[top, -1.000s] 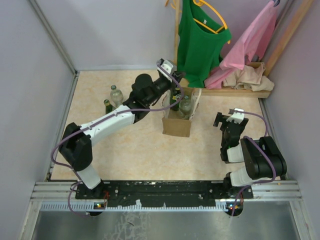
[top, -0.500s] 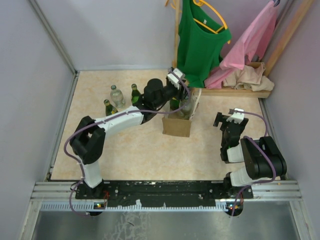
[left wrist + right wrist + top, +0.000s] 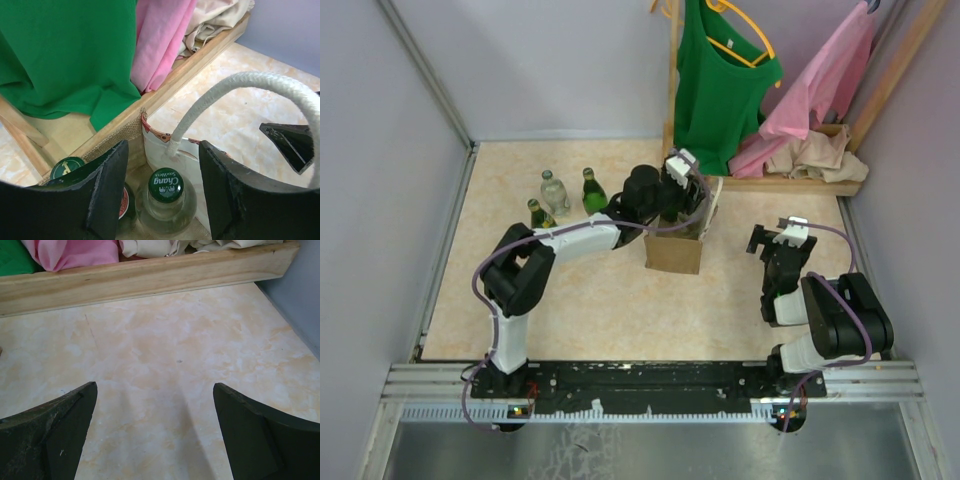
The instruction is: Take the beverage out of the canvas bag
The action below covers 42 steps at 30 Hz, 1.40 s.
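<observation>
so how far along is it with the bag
Done: three bottles stand on the table left of the canvas bag. In hand: the left gripper hangs open over the bag, jaws either side of the Chang bottle, nothing gripped. Left: that bottle and at least one other green cap inside.

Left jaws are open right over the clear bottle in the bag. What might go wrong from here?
1. The white handle arches beside the left gripper; it may snag and drag the canvas bag up.
2. A second green cap sits close beside the clear bottle; a descending finger might strike it.
3. The right gripper hangs open away from the bag, so nothing steadies it; it might tip.
</observation>
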Motion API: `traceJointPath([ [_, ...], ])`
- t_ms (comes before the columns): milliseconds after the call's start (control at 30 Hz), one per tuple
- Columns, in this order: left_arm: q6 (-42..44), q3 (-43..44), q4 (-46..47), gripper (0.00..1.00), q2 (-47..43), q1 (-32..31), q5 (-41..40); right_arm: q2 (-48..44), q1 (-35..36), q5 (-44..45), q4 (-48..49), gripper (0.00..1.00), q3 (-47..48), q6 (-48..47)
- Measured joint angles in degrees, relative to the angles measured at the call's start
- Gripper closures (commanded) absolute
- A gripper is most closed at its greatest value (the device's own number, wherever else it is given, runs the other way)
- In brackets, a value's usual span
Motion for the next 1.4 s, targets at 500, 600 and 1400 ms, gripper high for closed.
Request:
traceJointPath([
  [500, -0.28, 2.54, -0.44, 0.32, 5.11, 0.00, -0.13, 0.00, 0.00, 0.00, 0.00, 0.01, 0.00, 0.00],
  [600, -0.28, 2.89, -0.42, 0.33, 6.08, 0.00, -0.17, 0.00, 0.00, 0.00, 0.00, 0.01, 0.00, 0.00],
  [1400, 1.60, 3.67, -1.68, 1.00, 6.69, -0.11, -1.20, 0.00, 0.00, 0.00, 0.00, 0.01, 0.00, 0.00],
])
